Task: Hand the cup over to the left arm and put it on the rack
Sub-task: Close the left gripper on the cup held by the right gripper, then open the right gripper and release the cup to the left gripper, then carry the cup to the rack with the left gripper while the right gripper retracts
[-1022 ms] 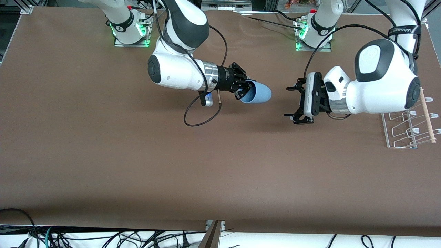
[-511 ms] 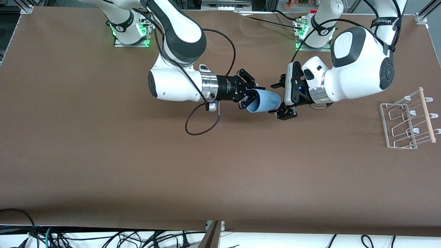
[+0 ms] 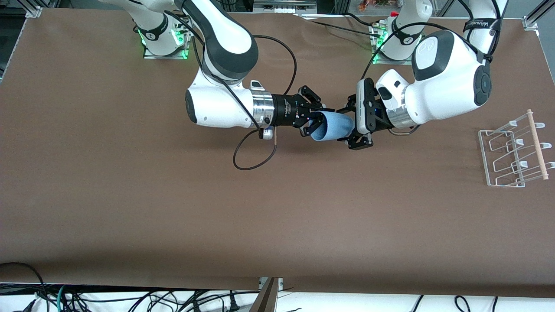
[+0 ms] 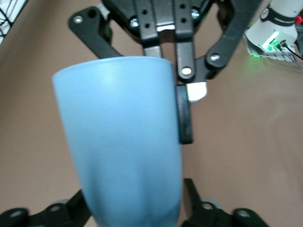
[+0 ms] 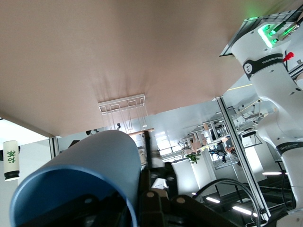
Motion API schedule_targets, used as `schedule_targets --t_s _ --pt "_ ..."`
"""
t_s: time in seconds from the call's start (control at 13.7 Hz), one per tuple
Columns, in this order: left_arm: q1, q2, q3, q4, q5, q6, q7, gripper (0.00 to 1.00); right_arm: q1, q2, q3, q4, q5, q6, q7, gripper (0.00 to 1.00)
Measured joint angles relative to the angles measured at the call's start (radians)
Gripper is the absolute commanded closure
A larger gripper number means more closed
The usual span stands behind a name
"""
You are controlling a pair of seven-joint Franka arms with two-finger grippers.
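The light-blue cup (image 3: 331, 127) lies on its side in the air over the table's middle. My right gripper (image 3: 314, 121) is shut on its rim, one finger inside and one outside. My left gripper (image 3: 345, 125) is open, with a finger on either side of the cup's closed end. In the left wrist view the cup (image 4: 123, 142) fills the middle, with my left gripper (image 4: 132, 213) straddling it and the right gripper's outer pad (image 4: 184, 113) on the wall. The right wrist view shows the cup (image 5: 90, 175). The white wire rack (image 3: 514, 151) stands at the left arm's end.
The rack's wooden rod (image 3: 537, 145) lies across its loops; the rack also shows in the right wrist view (image 5: 123, 106). A black cable loop (image 3: 256, 147) hangs under the right wrist. The brown table (image 3: 217, 216) stretches toward the front camera.
My left arm has swung in from over the rack's side to the cup. Its open fingers now straddle the cup's closed end. The right gripper has shifted slightly toward it with the cup.
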Motion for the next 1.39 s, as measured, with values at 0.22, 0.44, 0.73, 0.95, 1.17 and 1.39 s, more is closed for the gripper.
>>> schedule_targets --t_s 0.22,0.44,0.73,0.95,1.17,1.39 --pt "0.0 0.0 -0.002 -0.001 0.0 0.002 -0.026 1.0 -0.003 0.0 0.0 0.001 0.0 -0.005 -0.001 1.0" --pt "0.0 0.0 -0.002 -0.001 0.0 0.002 -0.03 1.0 -0.004 0.0 0.0 0.001 0.0 -0.005 -0.002 0.35" --pt "0.0 0.0 -0.011 -0.002 0.0 -0.007 -0.056 1.0 -0.013 0.001 -0.004 0.017 0.001 0.012 -0.023 0.02" --pt "0.009 -0.001 0.009 -0.002 0.0 -0.063 -0.063 1.0 -0.037 0.001 -0.006 0.051 0.001 0.013 -0.026 0.02" --pt "0.023 -0.013 0.073 0.009 0.082 -0.183 -0.059 1.0 -0.088 0.001 -0.013 0.08 -0.001 -0.033 -0.03 0.02" --pt "0.035 -0.026 0.166 0.036 0.238 -0.296 -0.059 1.0 -0.158 0.0 -0.027 0.107 -0.089 -0.215 -0.08 0.02"
